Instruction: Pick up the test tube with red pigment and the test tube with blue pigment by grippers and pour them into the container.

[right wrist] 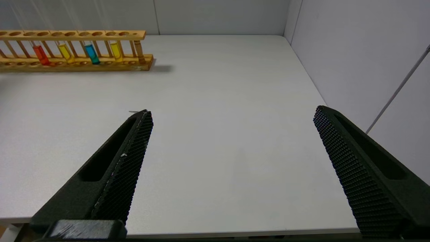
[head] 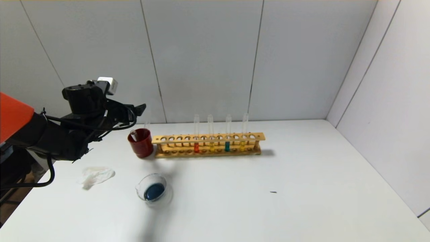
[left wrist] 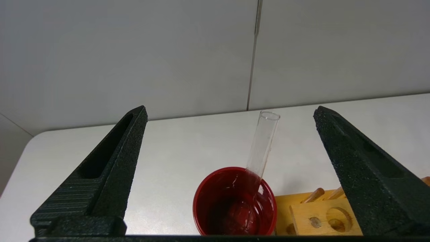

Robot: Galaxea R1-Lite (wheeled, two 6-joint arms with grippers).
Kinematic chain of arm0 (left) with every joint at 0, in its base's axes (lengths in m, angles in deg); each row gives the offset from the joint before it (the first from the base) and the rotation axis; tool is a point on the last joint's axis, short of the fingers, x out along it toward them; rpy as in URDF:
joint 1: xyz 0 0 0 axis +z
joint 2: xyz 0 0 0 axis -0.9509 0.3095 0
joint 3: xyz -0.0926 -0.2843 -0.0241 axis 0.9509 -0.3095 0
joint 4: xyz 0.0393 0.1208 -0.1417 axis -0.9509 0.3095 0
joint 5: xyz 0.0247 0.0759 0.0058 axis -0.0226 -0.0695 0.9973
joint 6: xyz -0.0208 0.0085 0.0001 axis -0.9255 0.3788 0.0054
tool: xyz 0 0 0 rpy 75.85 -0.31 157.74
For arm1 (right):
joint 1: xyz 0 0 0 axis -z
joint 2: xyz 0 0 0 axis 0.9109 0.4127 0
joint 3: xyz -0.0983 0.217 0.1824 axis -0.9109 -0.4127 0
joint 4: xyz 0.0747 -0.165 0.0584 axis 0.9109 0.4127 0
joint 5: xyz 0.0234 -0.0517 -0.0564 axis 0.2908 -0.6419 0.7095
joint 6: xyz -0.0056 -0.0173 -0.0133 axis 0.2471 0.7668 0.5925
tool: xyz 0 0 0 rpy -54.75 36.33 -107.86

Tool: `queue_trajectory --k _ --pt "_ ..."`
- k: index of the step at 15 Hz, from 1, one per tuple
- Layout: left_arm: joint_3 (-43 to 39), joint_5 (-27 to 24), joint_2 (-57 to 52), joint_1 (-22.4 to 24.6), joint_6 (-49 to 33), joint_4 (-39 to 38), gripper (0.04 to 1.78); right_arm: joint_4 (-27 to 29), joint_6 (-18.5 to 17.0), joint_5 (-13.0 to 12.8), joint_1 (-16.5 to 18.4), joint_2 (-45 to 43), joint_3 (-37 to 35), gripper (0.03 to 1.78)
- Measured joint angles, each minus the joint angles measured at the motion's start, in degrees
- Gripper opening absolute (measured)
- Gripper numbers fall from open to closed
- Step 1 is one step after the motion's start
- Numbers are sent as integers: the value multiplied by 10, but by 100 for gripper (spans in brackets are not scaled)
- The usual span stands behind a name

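Fingers of the left gripper [left wrist: 230, 148] are spread wide and grasp nothing. Between and beyond them stands a dark red cup [left wrist: 235, 201], with an empty glass tube [left wrist: 263, 144] leaning on its rim. The end of the wooden rack [left wrist: 319, 218] lies just beside the cup, under one fingertip.

Fingers of the right gripper [right wrist: 231, 151] are likewise released and empty, hanging over bare table [right wrist: 218, 117], well apart from the rack.

The rack holds four upright tubes: the red tube [head: 196, 147], a yellow one [head: 211, 146], the blue tube [head: 227, 145] and a second yellow one [head: 242, 145]. The glass container [head: 154, 191] sits on the table nearer the robot than the cup and already holds dark blue liquid. A crumpled tissue [head: 95, 175] lies beside it, below the left arm.

Handling notes, as judgement:
- Each tube is thin, light, rigid glass, smooth and likely to slip or crack under a hard squeeze.
- Take hold on the clear upper length standing above the rack's top bar, well above the liquid.
- Lift straight up before tilting, as sideways force against the rack hole could snap the glass.
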Motion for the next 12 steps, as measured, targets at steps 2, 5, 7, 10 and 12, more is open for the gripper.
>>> queue_trajectory --k 2,5,7,10,12 --pt "0 0 -25 0 0 20 174 0 0 0 0 0 0 175" --pt "-4 2 -78 1 0 61 174 0 0 0 0 0 0 175" --pt "-13 5 -123 2 -1 92 174 0 0 0 0 0 0 175" --pt "-46 16 -210 11 -1 140 174 0 0 0 0 0 0 175" --pt "-77 23 -271 24 -1 164 174 0 0 0 0 0 0 175"
